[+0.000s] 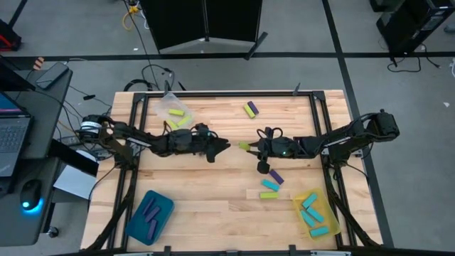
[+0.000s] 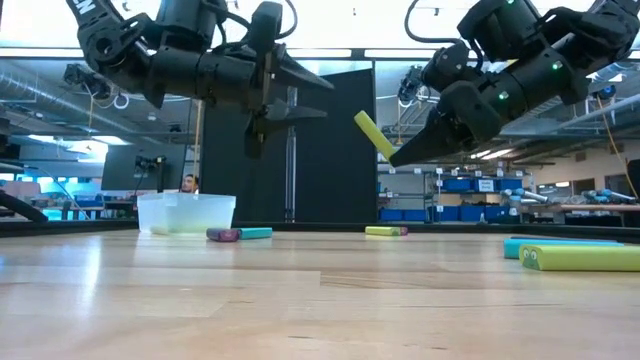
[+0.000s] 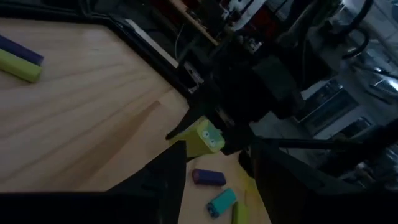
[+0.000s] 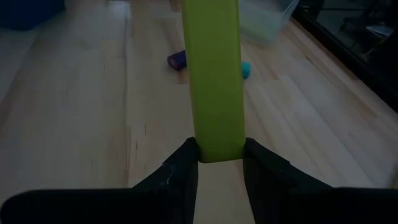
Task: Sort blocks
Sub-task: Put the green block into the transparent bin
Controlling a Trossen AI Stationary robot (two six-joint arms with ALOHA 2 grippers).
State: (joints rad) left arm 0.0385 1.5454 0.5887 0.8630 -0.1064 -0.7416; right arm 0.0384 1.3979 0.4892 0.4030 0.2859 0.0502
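Note:
My right gripper (image 1: 251, 146) hangs above the table's middle, shut on a yellow-green block (image 1: 244, 146). The block points toward my left gripper (image 1: 225, 146), which is open, level with it and a short way off; in the left wrist view the block's free end (image 3: 206, 138) shows just beyond my open left fingers. Loose blocks lie flat on the table: a purple and yellow-green pair (image 1: 250, 109) near the far edge, then a purple (image 1: 274, 177), a cyan (image 1: 269, 185) and a yellow-green one (image 1: 268, 194) toward the near right. My right gripper pinches the yellow-green block by its near end (image 4: 214, 149) between the two fingers (image 4: 184, 167). The block rises from the tips of the fingers, at a steep angle to them. It is lifted clear of the table, with its free end (image 2: 363, 120) tilted upward toward the left arm.
A clear tray (image 1: 174, 110) with yellow-green blocks stands at the far left. A teal tray (image 1: 151, 213) with purple blocks sits near left, and a yellow tray (image 1: 315, 211) with cyan blocks near right. Bare wood lies between the arms and the near edge.

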